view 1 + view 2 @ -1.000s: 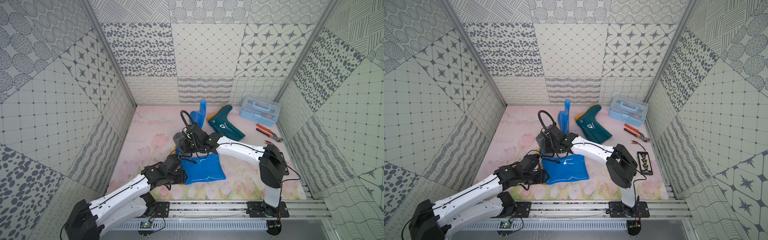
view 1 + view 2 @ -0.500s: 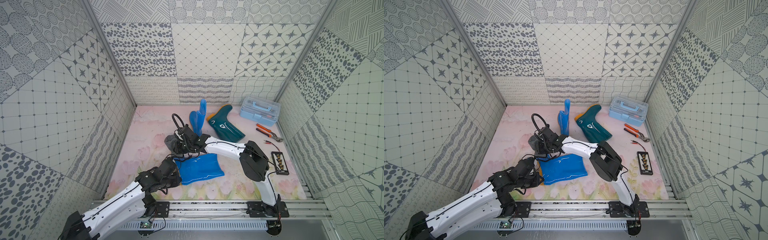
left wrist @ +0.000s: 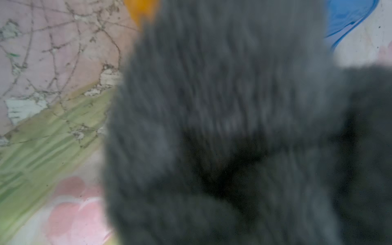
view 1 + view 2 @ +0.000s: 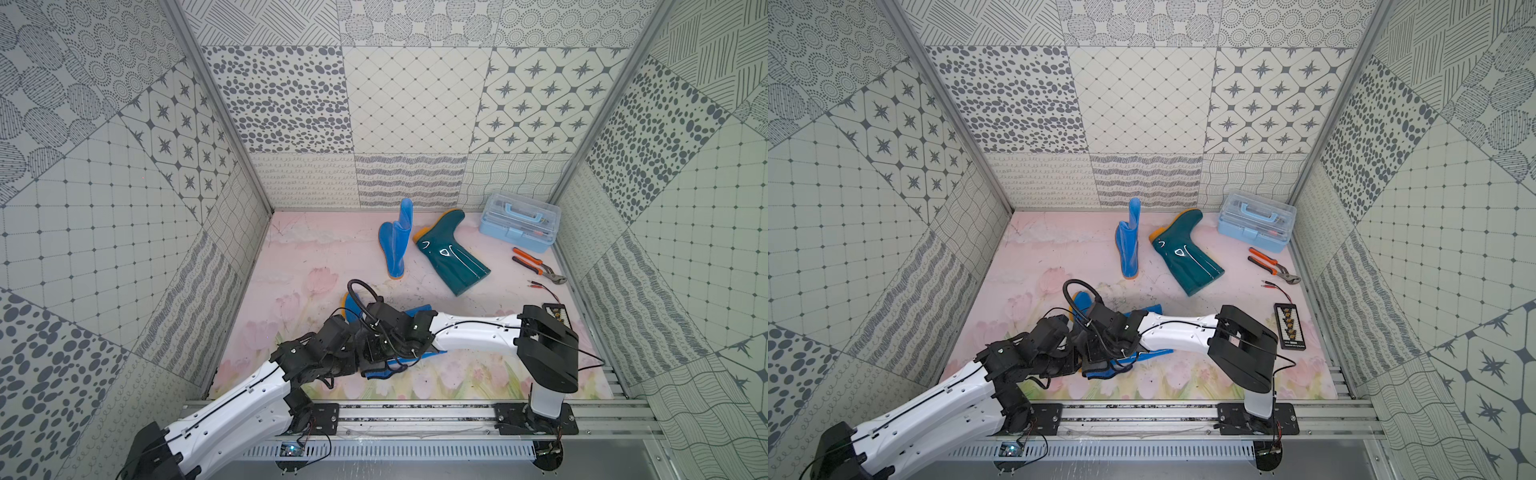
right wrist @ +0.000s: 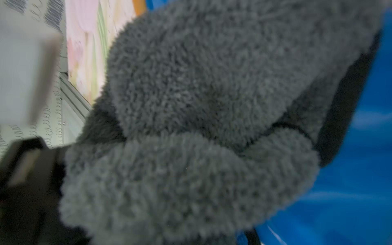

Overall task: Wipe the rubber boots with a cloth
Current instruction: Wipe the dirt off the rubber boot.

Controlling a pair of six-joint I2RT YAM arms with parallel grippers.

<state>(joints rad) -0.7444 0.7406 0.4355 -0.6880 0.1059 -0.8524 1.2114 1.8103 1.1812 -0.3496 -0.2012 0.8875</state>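
Right gripper (image 4: 376, 351) is closed, and the cloth (image 5: 191, 106) bunches thick around it, so I judge it clamped there, pressed onto the blue boot (image 5: 350, 191) lying flat beneath. Left gripper (image 4: 351, 359) is buried in the same cloth with its jaws hidden, so I cannot tell its state. Light and limp, the cloth should slide on glossy rubber. I'd pinch a thick fold.

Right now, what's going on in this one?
The right gripper is shut on the grey cloth, held against the blue boot lying near the front of the table. The left gripper is buried in the cloth too, its jaws hidden, so I can't tell its state. The upright blue boot and teal boot are farther back, untouched.
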